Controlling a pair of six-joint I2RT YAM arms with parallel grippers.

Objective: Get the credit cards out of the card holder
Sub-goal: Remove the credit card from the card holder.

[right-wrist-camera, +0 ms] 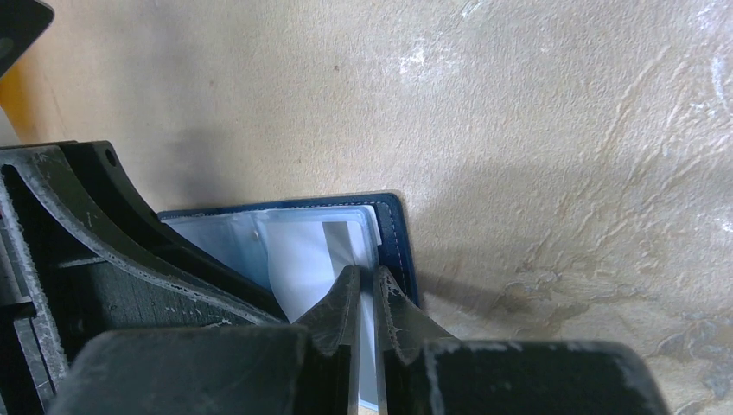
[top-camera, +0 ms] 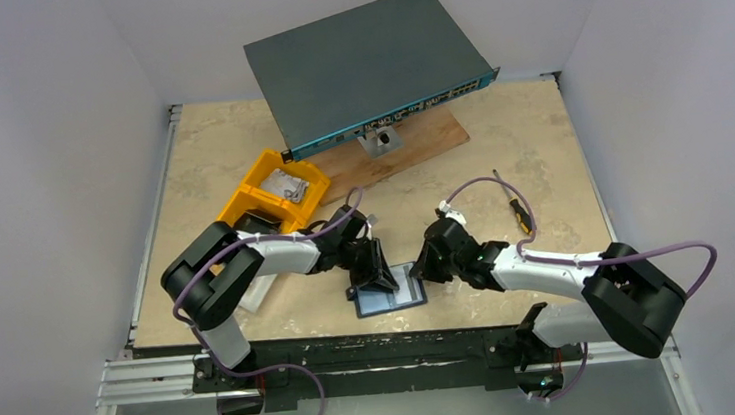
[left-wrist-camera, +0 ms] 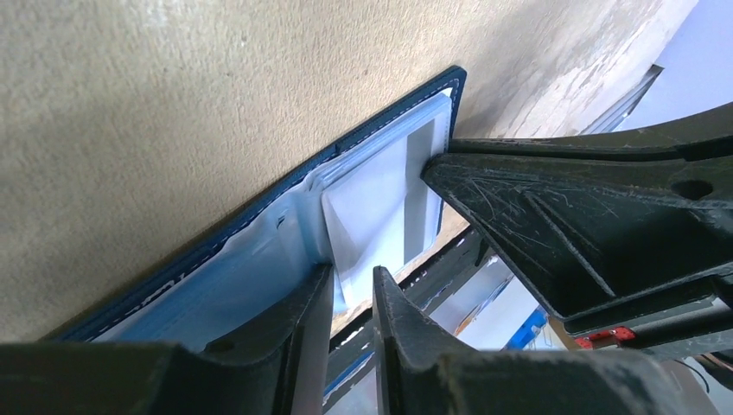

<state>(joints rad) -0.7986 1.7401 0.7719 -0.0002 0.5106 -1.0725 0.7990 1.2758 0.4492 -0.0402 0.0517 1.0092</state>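
The card holder (top-camera: pixel 391 293) lies open on the table (top-camera: pixel 529 153) near its front edge, between both arms. A pale credit card (left-wrist-camera: pixel 367 229) sits in its clear sleeve, and the left pincer (left-wrist-camera: pixel 350 290) stands narrowly spread astride that card's edge. The right pincer (right-wrist-camera: pixel 367 290), pressed together, bears on the holder. Step in hand: first extraction. The next move calls for clamping the card and drawing it outward.
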